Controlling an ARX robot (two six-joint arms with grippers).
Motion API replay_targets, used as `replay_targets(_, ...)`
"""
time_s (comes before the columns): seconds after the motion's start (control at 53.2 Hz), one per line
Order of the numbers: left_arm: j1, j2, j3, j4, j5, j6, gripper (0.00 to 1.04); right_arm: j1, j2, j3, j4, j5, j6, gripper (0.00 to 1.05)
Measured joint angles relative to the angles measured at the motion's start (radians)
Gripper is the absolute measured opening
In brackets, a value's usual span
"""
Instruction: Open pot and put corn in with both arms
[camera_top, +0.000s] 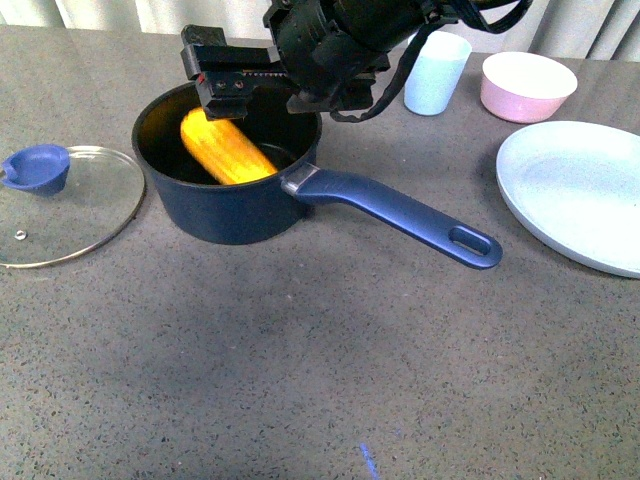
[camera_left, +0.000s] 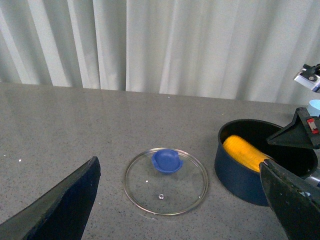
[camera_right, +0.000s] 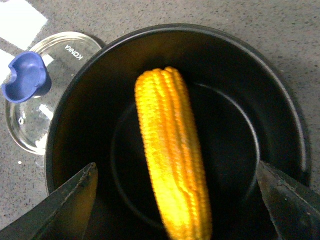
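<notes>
The right gripper (camera_top: 222, 72), wide open over the pot (camera_top: 215, 215) at the top middle of the picture, could bump the rim and knock the corn (camera_top: 227, 148) out.

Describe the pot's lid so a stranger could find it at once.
Start at the dark blue pot on the grey table. The lid lies flat on the table beside it, on the side opposite the long handle. It is the only clear glass disc, metal-rimmed with a blue knob, unlike the opaque plate and bowl.
</notes>
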Motion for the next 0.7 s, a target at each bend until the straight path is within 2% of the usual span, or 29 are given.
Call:
replay_targets(0.282,0.000,0.000,0.000,0.000,0.000,0.000,0.96,-0.079,-0.272,-0.250,0.201,0.035,0.008,0.96)
replay_targets(0.395,0.000,0.000,0.000,0.000,0.000,0.000,0.96,-0.120,-0.352,-0.315,0.228,0.058,-0.018,0.96)
replay_targets(0.583,0.000,0.000,0.000,0.000,0.000,0.000,0.96,-0.242,-0.500,-0.451,0.302,0.076,-0.023,0.96)
replay_targets(0.602,0.000,0.000,0.000,0.000,0.000,0.000,0.96,-0.251,-0.515,-0.468,0.320,0.097,-0.024,0.95)
replay_targets(0.658,0.000,0.000,0.000,0.000,0.001,0.000,0.96,-0.269,-0.583,-0.600,0.589,0.357,-0.053,0.83)
replay_targets(0.696,0.000,0.000,0.000,0.000,0.000,0.000,0.96,-0.278,-0.610,-0.656,0.679,0.425,-0.058,0.77)
